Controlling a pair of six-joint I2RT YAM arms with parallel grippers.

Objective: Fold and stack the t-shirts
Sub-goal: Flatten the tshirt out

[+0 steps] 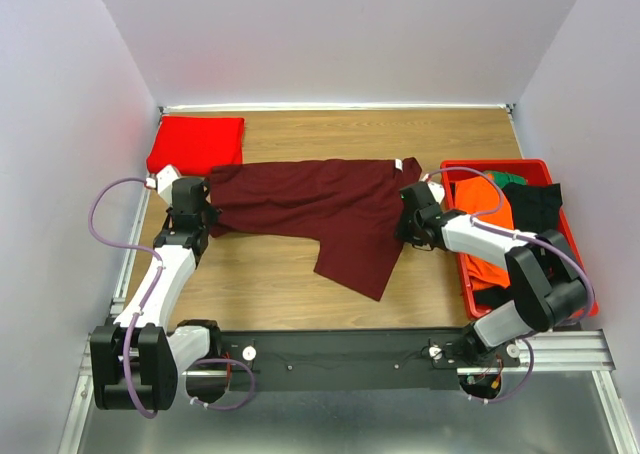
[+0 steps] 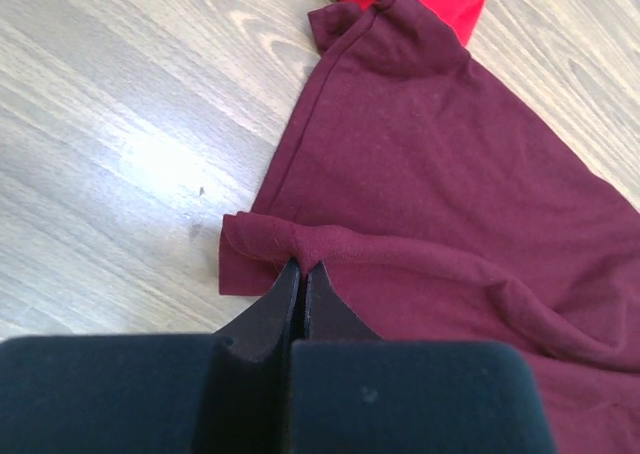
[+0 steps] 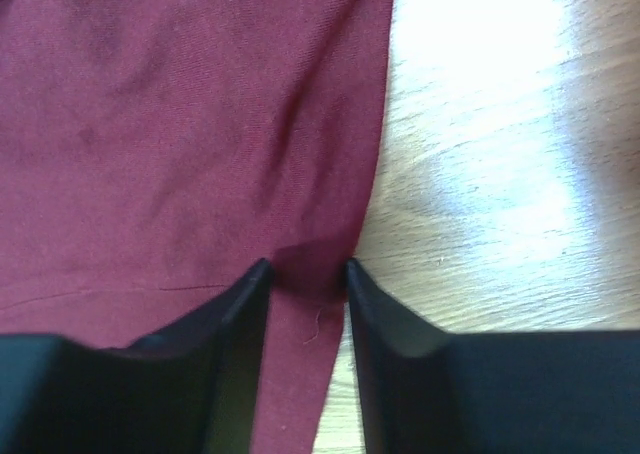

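Left wrist view: your left fingers [image 2: 272, 314] pinch a fold of the maroon t-shirt [image 2: 430, 174] on the table [image 2: 120, 124]. Your right fingers [image 3: 232, 316] stand spread astride its edge.

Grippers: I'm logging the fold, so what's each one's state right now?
Left gripper: shut on the maroon t-shirt hem.
Right gripper: open, straddling the same shirt's edge.

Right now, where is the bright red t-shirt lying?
In the top view, the red t-shirt lies folded in the far left corner of the table, just behind the left end of the maroon t-shirt.
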